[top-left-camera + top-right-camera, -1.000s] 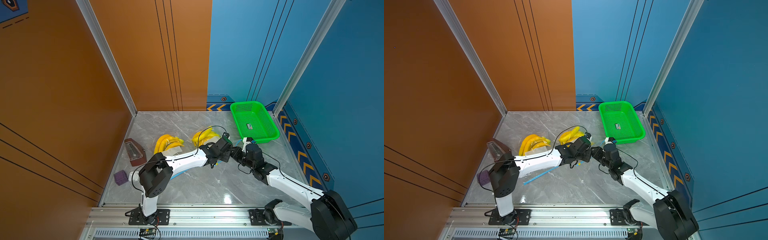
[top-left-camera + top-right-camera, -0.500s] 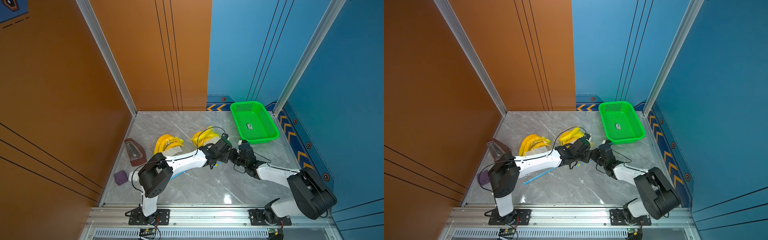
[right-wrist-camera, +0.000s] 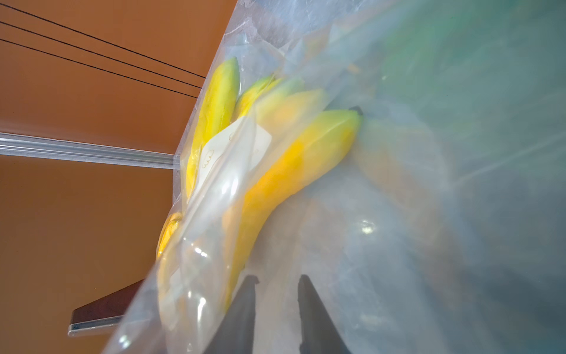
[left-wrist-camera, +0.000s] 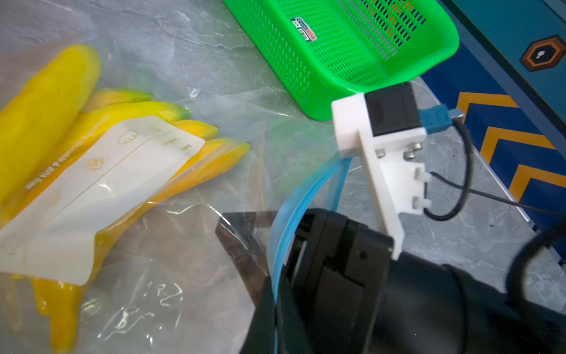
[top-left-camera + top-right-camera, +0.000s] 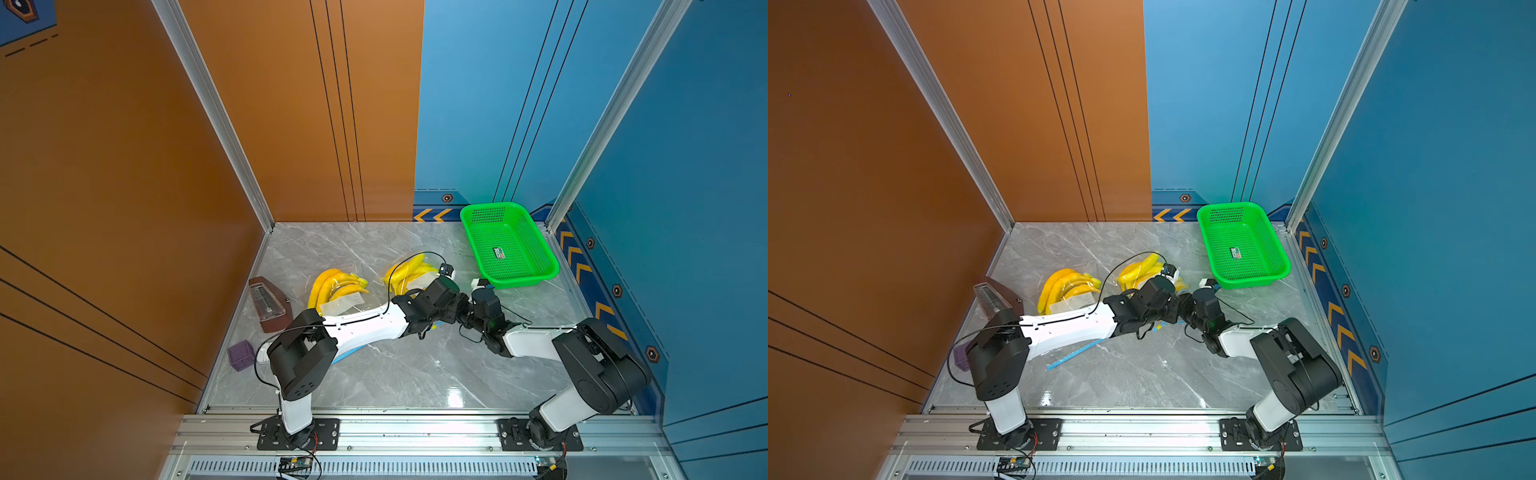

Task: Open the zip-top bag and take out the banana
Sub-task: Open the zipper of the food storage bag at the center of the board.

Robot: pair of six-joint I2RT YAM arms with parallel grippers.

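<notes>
Extraction step. Left gripper (image 4: 274,303) pinches zip-top bag (image 4: 159,275) mouth, toward surface's far edge beside green basket (image 5: 519,284). Right gripper (image 3: 275,285), jaws slightly spread, sits inside bag. Next: advance, clamp banana (image 3: 291,174).

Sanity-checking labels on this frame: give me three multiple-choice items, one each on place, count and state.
1. Green basket sits: A) in the far right corner; B) beside the purple cube; C) on a bag.
2. Banana bunches in view: A) one; B) two; C) three.
3. Right gripper: A) shut on a banana; B) open inside the zip-top bag; C) above the basket.
Key: A, it stands by the far and right walls; B, both top views show two; B, its fingers stand apart with bag film around them.
</notes>
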